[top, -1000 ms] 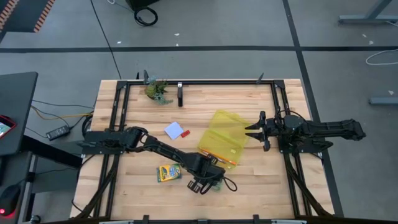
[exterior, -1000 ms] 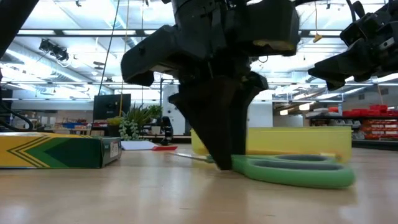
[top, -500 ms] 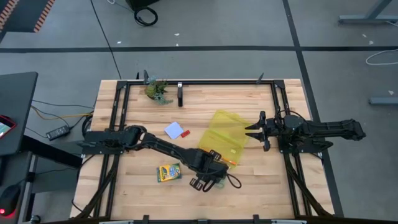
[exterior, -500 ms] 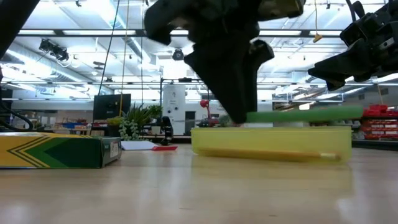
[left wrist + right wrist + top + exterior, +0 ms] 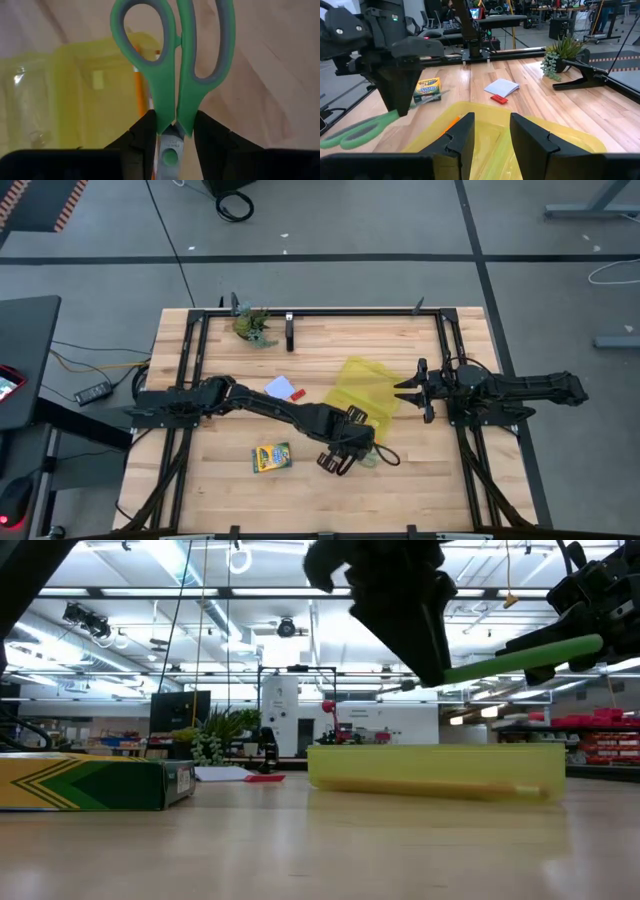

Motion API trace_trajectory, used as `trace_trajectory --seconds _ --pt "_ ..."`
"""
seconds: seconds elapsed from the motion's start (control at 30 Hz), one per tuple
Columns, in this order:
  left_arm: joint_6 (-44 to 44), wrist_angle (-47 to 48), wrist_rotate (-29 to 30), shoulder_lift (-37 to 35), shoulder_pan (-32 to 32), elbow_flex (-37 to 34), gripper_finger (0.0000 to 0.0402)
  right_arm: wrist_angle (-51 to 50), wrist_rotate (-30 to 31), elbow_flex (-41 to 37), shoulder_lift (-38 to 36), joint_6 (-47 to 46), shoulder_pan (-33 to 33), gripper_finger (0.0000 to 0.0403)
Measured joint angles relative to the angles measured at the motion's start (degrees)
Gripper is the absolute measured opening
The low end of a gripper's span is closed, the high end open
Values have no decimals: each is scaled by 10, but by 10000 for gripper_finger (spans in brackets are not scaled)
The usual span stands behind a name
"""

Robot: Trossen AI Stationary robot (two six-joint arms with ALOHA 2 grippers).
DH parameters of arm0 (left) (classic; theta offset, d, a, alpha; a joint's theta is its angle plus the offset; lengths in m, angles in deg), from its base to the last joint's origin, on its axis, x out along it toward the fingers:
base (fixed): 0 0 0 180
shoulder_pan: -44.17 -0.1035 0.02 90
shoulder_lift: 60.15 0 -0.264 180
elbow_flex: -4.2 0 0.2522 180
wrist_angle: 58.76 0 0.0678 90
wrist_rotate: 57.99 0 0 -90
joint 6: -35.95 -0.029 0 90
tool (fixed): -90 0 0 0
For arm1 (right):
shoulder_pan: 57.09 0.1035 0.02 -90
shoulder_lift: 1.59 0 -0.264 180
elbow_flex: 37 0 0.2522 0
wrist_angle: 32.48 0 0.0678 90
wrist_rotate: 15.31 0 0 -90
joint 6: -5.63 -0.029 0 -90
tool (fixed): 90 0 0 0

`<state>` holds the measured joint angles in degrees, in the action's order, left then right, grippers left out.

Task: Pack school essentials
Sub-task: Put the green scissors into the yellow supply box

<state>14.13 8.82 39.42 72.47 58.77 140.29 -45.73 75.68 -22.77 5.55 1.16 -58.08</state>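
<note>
My left gripper (image 5: 352, 450) is shut on the green-handled scissors (image 5: 376, 457), in the air near the yellow pouch's (image 5: 362, 402) near corner. The scissors also show in the low view (image 5: 525, 655) and in the left wrist view (image 5: 172, 60). Thin orange pencils (image 5: 139, 87) lie inside the pouch. The yellow-green crayon box (image 5: 271, 457) lies flat on the table to the left. The white-and-blue pad (image 5: 280, 389) lies farther back. My right gripper (image 5: 408, 390) is open and empty, its fingers (image 5: 462, 137) over the pouch's right edge. My left gripper pinches the scissors between its two fingers at the base of the green handles (image 5: 169, 122), by the pivot. The fingers come from above, pointing down. The scissors are lifted clear; the handle loops (image 5: 540, 652) stick out toward the table's right and tilt upward.
A green leafy figure (image 5: 252, 326) and a black clamp (image 5: 290, 330) stand at the far edge. A small red piece (image 5: 297, 393) lies beside the pad. A black frame (image 5: 320, 311) runs along the table's sides. Bare wood lies at the near right.
My left gripper has risen from the table and gone toward the right edge, toward the pouch, still shut on the scissors. The scissors, which lay flat on the wood, are now lifted clear, and their handle end has tipped upward.
</note>
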Motion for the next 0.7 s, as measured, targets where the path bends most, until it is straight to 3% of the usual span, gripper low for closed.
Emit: trace_trajectory --seconds 0.4,0.7 --pt "-5 -46 -14 4 -61 -1 111 0 0 0 0 0 0 131" --pt "-9 -89 -32 12 -79 -62 114 0 0 0 0 0 0 131"
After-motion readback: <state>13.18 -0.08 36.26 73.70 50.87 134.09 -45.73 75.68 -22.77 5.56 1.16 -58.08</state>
